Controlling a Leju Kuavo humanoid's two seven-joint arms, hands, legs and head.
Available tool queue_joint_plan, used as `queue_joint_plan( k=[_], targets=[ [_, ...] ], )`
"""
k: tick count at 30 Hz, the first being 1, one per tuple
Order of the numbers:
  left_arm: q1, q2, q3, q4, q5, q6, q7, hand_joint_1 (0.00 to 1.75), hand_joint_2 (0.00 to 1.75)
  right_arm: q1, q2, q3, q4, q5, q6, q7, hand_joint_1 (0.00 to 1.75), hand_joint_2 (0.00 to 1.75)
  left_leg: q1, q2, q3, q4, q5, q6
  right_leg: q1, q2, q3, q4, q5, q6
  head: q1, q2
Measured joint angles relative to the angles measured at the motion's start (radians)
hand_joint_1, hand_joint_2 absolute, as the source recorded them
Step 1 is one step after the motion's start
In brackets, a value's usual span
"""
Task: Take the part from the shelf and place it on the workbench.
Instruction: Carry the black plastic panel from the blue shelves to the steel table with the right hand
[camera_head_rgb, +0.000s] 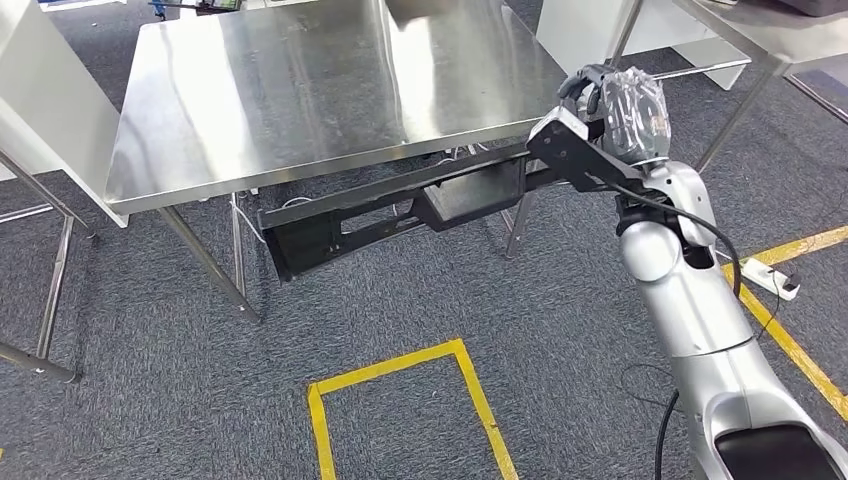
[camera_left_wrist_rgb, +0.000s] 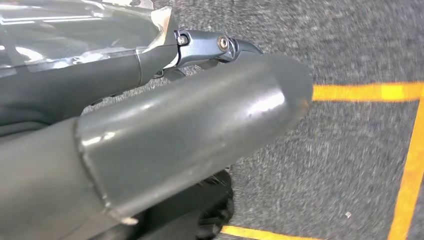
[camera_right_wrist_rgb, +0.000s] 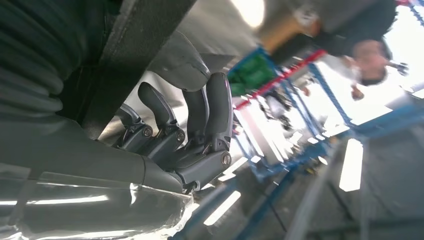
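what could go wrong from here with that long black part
The right hand grips the long black part at one end only, so the far end sticks out in front of the steel workbench and could twist or slip in the grip. The part sits below the tabletop edge, so lifting it straight up may catch the edge or a table leg. The wrist cable loops near the part and could snag.

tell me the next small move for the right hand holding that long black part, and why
Probably lift the right hand and carry the long black part up over the steel workbench. The part hangs below and in front of the tabletop's near edge, so it likely must clear that edge before being set down.
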Motion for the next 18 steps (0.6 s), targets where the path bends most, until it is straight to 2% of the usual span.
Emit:
queue_joint_plan(
  k=[1, 3, 4, 5, 7, 9, 10, 11, 13, 14, 15, 16, 18],
  targets=[
    [0.001, 0.000, 0.003, 0.000, 0.011, 0.003, 0.001, 0.00, 0.00, -0.016, 0.006, 0.000, 0.003, -0.009, -0.004, -0.005, 1.75, 1.75, -0.005, 0.005, 0.005, -0.014, -0.001, 0.004, 0.002, -0.008, 0.000, 0.000, -0.002, 0.003, 0.000, 0.000],
    [0.004, 0.000, 0.014, 0.000, 0.036, 0.008, 0.003, 0.00, 0.00, -0.049, 0.022, 0.003, 0.015, -0.019, -0.011, -0.008, 1.75, 1.75, -0.004, -0.017, 0.006, -0.022, 0.004, 0.008, 0.006, -0.021, -0.001, 0.000, -0.006, 0.011, 0.000, 0.000],
    [0.006, -0.001, 0.021, 0.000, 0.049, 0.011, 0.005, 0.00, 0.00, -0.066, 0.031, 0.006, 0.022, -0.021, -0.015, -0.007, 1.75, 1.75, -0.002, -0.026, 0.011, -0.030, 0.008, 0.012, 0.006, -0.013, -0.003, 0.007, -0.012, 0.014, 0.000, 0.000],
    [0.007, -0.002, 0.029, 0.000, 0.058, 0.015, 0.008, 0.00, 0.00, -0.082, 0.038, 0.008, 0.032, -0.021, -0.020, -0.006, 1.75, 1.75, 0.002, -0.035, 0.015, -0.037, 0.013, 0.016, 0.005, 0.004, -0.012, 0.028, -0.023, 0.016, 0.000, 0.000],
    [0.008, -0.004, 0.043, 0.000, 0.070, 0.018, 0.013, 0.00, 0.00, -0.108, 0.052, 0.015, 0.052, -0.016, -0.034, 0.002, 1.75, 1.75, 0.007, -0.057, 0.020, -0.043, 0.018, 0.021, -0.002, 0.047, -0.061, 0.133, -0.066, 0.015, 0.002, 0.000],
    [0.009, -0.005, 0.054, 0.001, 0.076, 0.020, 0.015, 0.00, 0.00, -0.120, 0.067, 0.022, 0.072, -0.006, -0.042, 0.013, 1.75, 1.75, 0.010, -0.084, 0.020, -0.043, 0.019, 0.023, -0.008, 0.063, -0.124, 0.254, -0.104, 0.017, 0.004, 0.000],
    [0.011, -0.006, 0.057, 0.001, 0.077, 0.020, 0.016, 0.00, 0.00, -0.122, 0.074, 0.026, 0.080, -0.001, -0.043, 0.017, 1.75, 1.75, 0.010, -0.097, 0.020, -0.042, 0.019, 0.022, -0.011, 0.065, -0.139, 0.275, -0.104, 0.024, 0.004, 0.000],
    [0.013, -0.007, 0.060, 0.001, 0.077, 0.020, 0.016, 0.00, 0.00, -0.124, 0.080, 0.031, 0.087, 0.003, -0.044, 0.019, 1.75, 1.75, 0.012, -0.111, 0.020, -0.040, 0.018, 0.020, -0.015, 0.066, -0.134, 0.256, -0.087, 0.035, 0.004, 0.000],
    [0.016, -0.008, 0.067, 0.001, 0.079, 0.019, 0.016, 0.00, 0.00, -0.133, 0.093, 0.040, 0.096, 0.007, -0.045, 0.020, 1.75, 1.75, 0.015, -0.136, 0.019, -0.032, 0.014, 0.013, -0.027, 0.084, -0.080, 0.129, -0.028, 0.057, 0.004, 0.000],
    [0.017, -0.009, 0.070, 0.001, 0.080, 0.019, 0.015, 0.00, 0.00, -0.141, 0.100, 0.045, 0.101, 0.009, -0.047, 0.021, 1.75, 1.75, 0.016, -0.147, 0.016, -0.026, 0.011, 0.006, -0.030, 0.098, -0.050, 0.067, -0.005, 0.062, 0.005, 0.000],
    [0.018, -0.009, 0.074, 0.001, 0.079, 0.019, 0.012, 0.00, 0.00, -0.147, 0.106, 0.049, 0.107, 0.009, -0.050, 0.021, 1.75, 1.75, 0.016, -0.156, 0.012, -0.022, 0.010, -0.001, -0.032, 0.108, -0.031, 0.027, 0.007, 0.061, 0.005, 0.000],
    [0.020, -0.008, 0.076, 0.001, 0.077, 0.018, 0.007, 0.00, 0.00, -0.152, 0.115, 0.054, 0.113, 0.012, -0.054, 0.023, 1.75, 1.75, 0.017, -0.164, 0.007, -0.021, 0.011, -0.008, -0.030, 0.114, -0.024, 0.013, 0.009, 0.055, 0.004, 0.000],
    [0.028, -0.005, 0.078, 0.001, 0.063, 0.016, -0.006, 0.00, 0.00, -0.157, 0.134, 0.061, 0.126, 0.021, -0.062, 0.027, 1.75, 1.75, 0.019, -0.175, 0.001, -0.022, 0.014, -0.019, -0.028, 0.102, -0.023, 0.012, 0.012, 0.038, 0.002, 0.000]
  ],
)
